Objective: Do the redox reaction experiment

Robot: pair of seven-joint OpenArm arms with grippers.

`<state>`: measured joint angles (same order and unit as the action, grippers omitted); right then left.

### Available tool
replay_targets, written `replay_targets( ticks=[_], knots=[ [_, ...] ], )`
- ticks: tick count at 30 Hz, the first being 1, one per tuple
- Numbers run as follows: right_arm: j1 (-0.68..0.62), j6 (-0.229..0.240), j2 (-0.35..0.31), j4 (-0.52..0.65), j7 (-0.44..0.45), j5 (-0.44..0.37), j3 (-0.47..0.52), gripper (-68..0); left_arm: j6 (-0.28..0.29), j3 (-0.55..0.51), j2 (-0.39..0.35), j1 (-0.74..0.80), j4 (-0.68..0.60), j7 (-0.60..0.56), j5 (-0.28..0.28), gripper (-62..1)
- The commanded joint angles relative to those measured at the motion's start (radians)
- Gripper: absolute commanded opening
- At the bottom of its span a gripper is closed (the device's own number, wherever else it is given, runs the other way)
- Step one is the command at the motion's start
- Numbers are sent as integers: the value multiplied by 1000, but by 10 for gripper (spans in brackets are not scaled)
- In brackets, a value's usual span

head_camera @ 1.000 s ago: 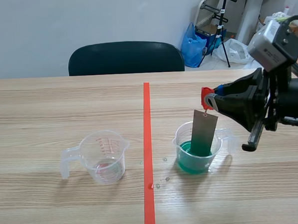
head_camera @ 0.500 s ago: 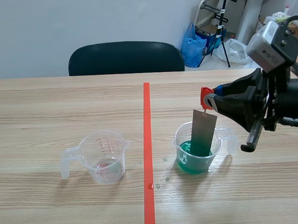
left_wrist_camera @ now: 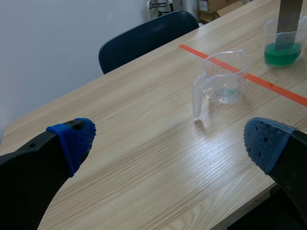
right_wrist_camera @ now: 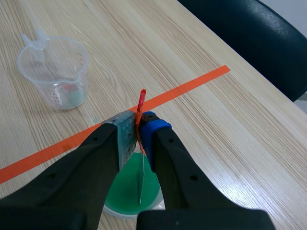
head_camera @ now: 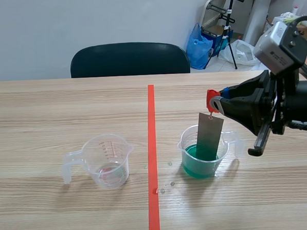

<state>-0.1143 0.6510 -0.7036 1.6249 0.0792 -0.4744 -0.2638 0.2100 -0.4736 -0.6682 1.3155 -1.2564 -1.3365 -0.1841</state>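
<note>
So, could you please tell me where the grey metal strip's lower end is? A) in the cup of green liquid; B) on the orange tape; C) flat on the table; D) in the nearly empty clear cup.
A: the grey metal strip hangs from the red tag pinched in the right tool, with its lower end down inside the cup of green liquid.

Green liquid in a clear beaker, grey metal strip with a red tag — table pale, wood-grained.

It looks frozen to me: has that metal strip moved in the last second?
No. The metal strip still dips into the cup of green liquid, equally far from the orange tape line.
</note>
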Motion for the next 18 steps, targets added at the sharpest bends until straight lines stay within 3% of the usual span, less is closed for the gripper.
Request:
replay_targets(
  ticks=[1, 18],
  knots=[
    [9, -2, -8, 3, 5, 0, 0, -667, -2, 0, 3, 1, -7, -13, -13, 14],
    [9, -2, -8, 3, 5, 0, 0, -667, -2, 0, 3, 1, -7, -13, -13, 14]
  ],
)
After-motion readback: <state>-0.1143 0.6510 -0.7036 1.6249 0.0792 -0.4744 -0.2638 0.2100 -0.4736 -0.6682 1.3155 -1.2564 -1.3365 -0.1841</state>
